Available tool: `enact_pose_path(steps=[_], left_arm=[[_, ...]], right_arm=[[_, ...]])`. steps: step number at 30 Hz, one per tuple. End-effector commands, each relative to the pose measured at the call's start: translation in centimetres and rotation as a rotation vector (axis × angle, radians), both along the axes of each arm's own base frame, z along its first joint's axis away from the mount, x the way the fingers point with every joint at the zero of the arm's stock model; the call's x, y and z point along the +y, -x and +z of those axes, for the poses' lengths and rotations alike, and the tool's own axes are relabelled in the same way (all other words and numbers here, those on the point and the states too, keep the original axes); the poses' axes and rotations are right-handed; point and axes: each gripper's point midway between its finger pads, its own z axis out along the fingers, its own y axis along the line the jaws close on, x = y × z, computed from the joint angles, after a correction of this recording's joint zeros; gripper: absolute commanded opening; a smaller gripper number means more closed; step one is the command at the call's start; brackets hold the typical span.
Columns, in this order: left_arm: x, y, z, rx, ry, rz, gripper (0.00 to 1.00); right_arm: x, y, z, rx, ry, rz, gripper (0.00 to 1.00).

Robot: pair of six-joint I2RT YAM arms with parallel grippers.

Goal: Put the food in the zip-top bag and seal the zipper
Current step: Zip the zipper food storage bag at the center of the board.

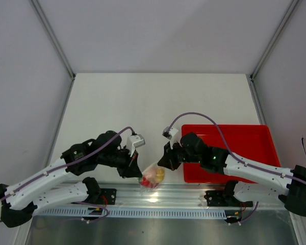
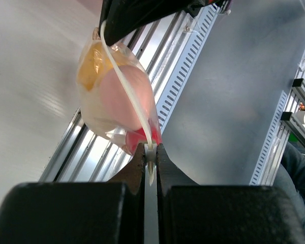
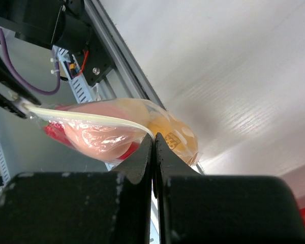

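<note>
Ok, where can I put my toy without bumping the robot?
Free: the white table beyond the arms, and the bare red tray. Crowded: the near edge, where the left gripper and right gripper pinch the zip-top bag.

No legible text, label or number in any view

Broad white counter (image 1: 158, 102) lies open beyond both arms. At its near edge, a filled bag (image 1: 153, 177) spans the gap between left claw (image 1: 138, 173) and right claw (image 1: 160, 165). A red tray (image 1: 245, 138) occupies the right side.
</note>
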Motion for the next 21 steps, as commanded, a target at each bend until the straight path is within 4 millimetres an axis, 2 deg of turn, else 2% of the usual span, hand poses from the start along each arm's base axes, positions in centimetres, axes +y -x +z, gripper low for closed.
enact_pose_path(steps=[1,9,13,15,17,19,21], left_arm=[[0.7,1.8,1.2,0.047,0.027,-0.034,0.01],[1.5,1.8,0.9,0.052,0.0,0.002,0.01],[1.7,0.6,0.4,0.047,-0.035,0.09,0.02],[1.4,-0.1,-0.1,0.051,-0.049,0.135,0.12],[1.0,-1.2,-0.5,0.044,-0.047,0.199,0.31],[0.8,-1.8,-0.8,0.046,-0.047,0.232,0.4],[1.0,-3.0,-0.9,0.008,-0.049,0.299,0.55]], right_arm=[[-1.4,-1.7,-1.3,-0.013,0.054,-0.088,0.0],[-1.9,-2.2,-1.8,-0.007,0.058,-0.103,0.0],[-1.0,-1.8,-1.0,0.001,0.036,-0.069,0.0],[-0.2,-1.8,-0.6,0.003,0.04,-0.049,0.0],[0.4,-1.9,-1.3,0.016,0.061,-0.046,0.0],[0.9,-2.1,-1.3,0.024,0.061,-0.045,0.0],[1.5,-2.2,-1.7,0.036,0.061,-0.038,0.0]])
